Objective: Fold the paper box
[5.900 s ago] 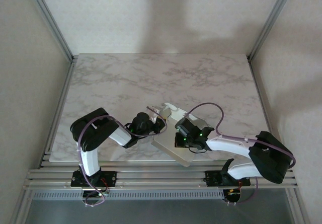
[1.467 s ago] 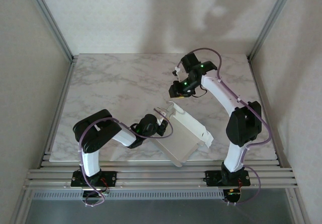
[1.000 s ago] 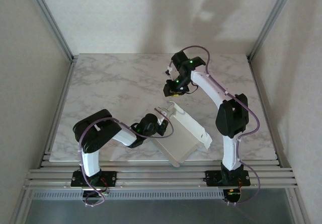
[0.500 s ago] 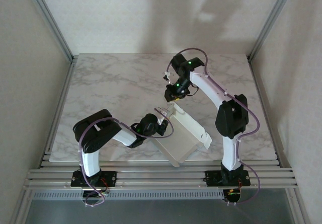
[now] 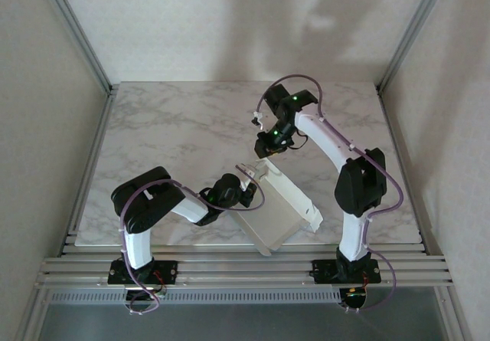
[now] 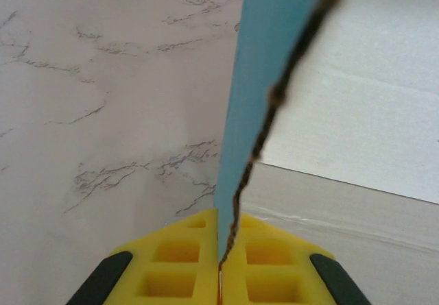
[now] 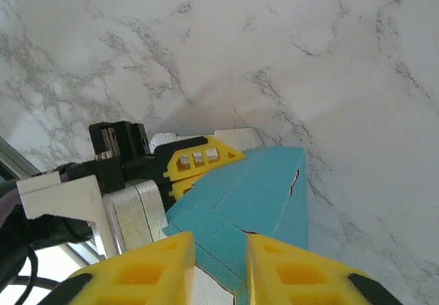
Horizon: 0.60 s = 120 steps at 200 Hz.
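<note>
The paper box [image 5: 279, 207] lies near the table's front edge with its pale grey-white face up in the top view. My left gripper [image 5: 245, 190] is shut on its left edge. In the left wrist view the yellow pads [image 6: 185, 264] pinch the turquoise card [image 6: 267, 58], which stands on edge. My right gripper [image 5: 262, 151] hovers over the box's far end, jaws apart. In the right wrist view the turquoise flaps [image 7: 254, 188] show under and between its fingers [image 7: 158, 271], with the left gripper's yellow fingers [image 7: 199, 155] clamped beside them.
The marble table [image 5: 168, 126] stretches bare to the left and back. Aluminium rails [image 5: 245, 268] run along the near edge, and the box's near corner reaches that edge. Frame posts [image 5: 76, 31] rise at the back corners.
The right gripper has gone up and back, from low over the box to above the box's far end, its jaws opening slightly. The left gripper has hardly moved, but the box has turned slightly.
</note>
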{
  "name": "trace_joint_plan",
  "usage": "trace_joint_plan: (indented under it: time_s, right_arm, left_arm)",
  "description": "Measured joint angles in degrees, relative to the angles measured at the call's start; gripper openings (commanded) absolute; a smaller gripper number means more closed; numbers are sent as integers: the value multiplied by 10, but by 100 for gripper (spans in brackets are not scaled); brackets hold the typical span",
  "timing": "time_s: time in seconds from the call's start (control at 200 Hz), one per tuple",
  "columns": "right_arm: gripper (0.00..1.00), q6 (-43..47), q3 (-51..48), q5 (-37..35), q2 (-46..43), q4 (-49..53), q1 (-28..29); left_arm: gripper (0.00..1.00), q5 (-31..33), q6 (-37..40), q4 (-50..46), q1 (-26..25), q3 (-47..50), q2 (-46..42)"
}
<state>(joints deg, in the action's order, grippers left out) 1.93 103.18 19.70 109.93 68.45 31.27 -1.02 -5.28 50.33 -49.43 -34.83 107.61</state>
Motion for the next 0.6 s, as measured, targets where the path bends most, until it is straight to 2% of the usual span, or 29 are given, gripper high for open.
trace_joint_plan:
  time_s: [0.18,0.285,0.496,0.601]
  right_arm:
    - [19,2,-35,10,-26,-25,-5]
    - [19,2,-55,30,-41,-32,-16]
    - [21,4,-68,56,-62,-36,-33]
    - [25,10,-79,61,-79,-46,-35]
  left_arm:
    - [12,-2,9,2,0,1,0]
    - [14,-15,22,2,0,8,0]
    - [16,-56,58,9,0,23,-5]
    - [16,-72,77,7,0,23,-6]
